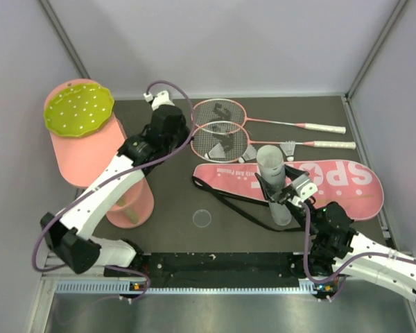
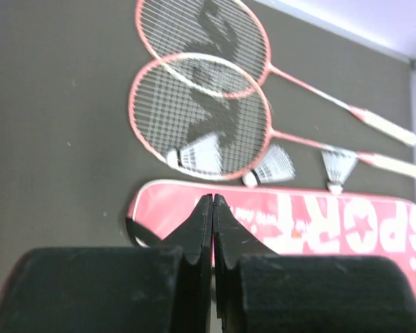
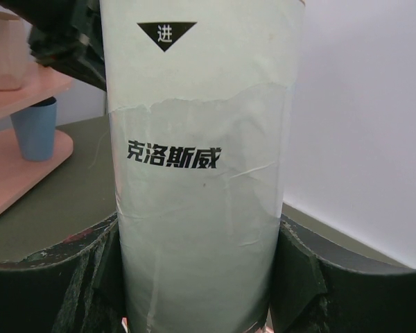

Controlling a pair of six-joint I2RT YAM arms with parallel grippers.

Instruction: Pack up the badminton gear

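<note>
Where right gripper [image 3: 201,277] clamps: white tube [image 3: 201,173], upright;
Left gripper [image 2: 213,208]: jaws pressed together, holding nothing, near pink bag [image 2: 319,225]

- Pink racket-shaped bag lettered "SPORT" [image 1: 333,182]: flat on the bench [image 1: 173,201].
- Two pink-framed rackets with white handles [image 1: 229,128]: flat, heads overlapping.
- Three small white shuttlecocks [image 2: 269,166]: one on racket strings, two beside bag.
- White printed tube [image 1: 272,173]: upright.

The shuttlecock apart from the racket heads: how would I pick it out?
Find the long pink bag lettered SPORT. Past its far edge runs the thin shaft of the nearer racket, and the shuttlecock rests against it. The other two shuttlecocks lie at the strung head; this one stands alone.
</note>
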